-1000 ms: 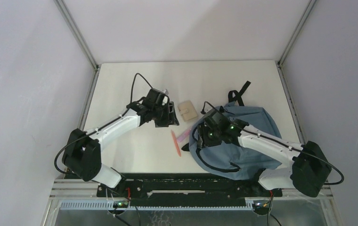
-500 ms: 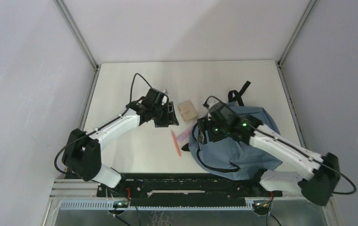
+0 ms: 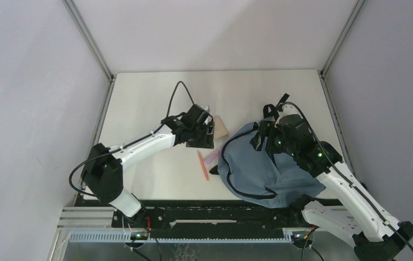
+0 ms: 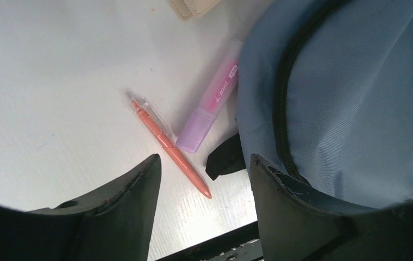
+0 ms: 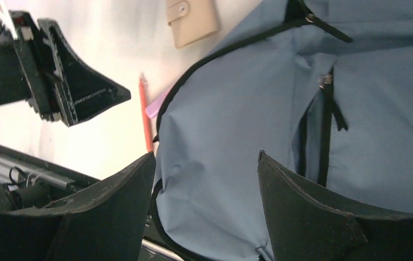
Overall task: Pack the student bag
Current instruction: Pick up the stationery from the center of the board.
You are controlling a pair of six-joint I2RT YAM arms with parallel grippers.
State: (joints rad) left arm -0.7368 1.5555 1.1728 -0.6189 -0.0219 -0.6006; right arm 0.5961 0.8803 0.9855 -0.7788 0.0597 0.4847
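The student bag, dusty blue with black zipper trim, lies at the right of the table, its black straps at the far end. My right gripper hovers open above the bag's upper left part; in its wrist view, blue fabric shows between its empty fingers. My left gripper is open over the near-left edge of a beige wallet. In the left wrist view, an orange pen and a purple highlighter lie just beyond the open fingertips, beside the bag's edge.
The orange pen and the highlighter lie on the white table just left of the bag. Metal posts and grey walls close in the table's sides. The arm bases and a black rail run along the near edge.
My right arm has risen and swung right, from the bag's left edge to over its top, with its jaws opening wider. My left gripper has shifted right toward the wallet.
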